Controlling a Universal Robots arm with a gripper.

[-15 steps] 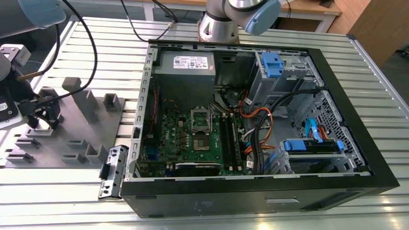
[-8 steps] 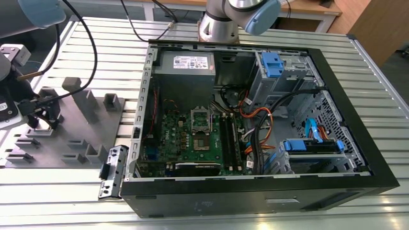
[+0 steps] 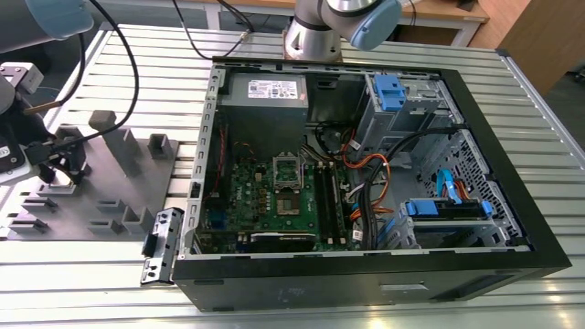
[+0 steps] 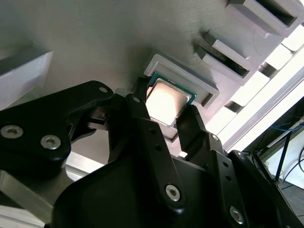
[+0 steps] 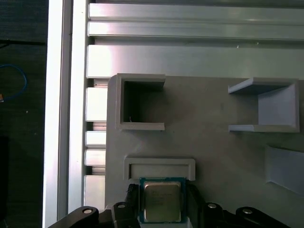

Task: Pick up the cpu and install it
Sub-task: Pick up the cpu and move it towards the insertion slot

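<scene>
At the exterior view's left, the arm's gripper [image 3: 57, 177] hangs low over a grey fixture board [image 3: 119, 185] on the slatted aluminium table [image 3: 92, 288]. This is the pickup end of the job. In both wrist views the cpu [image 4: 167, 101] [image 5: 162, 202], silvery top up, lies at a shallow nest on that board, with the black fingers [image 4: 137, 110] drawn in narrow beside two of its opposite edges, though whether they grip it yet cannot be told. Whether the chip has cleared the nest or still rests in it cannot be told either. Further right in the exterior view stands the open computer case [image 3: 512, 185], well apart from the gripper. Its green motherboard [image 3: 260, 199] is exposed, and the silver socket frame [image 3: 287, 173] appears to hold no chip. On this evidence the fingers have reached the chip, with the grasp itself left open, while the carry across to the case and the seating in the socket are not yet done.
</scene>
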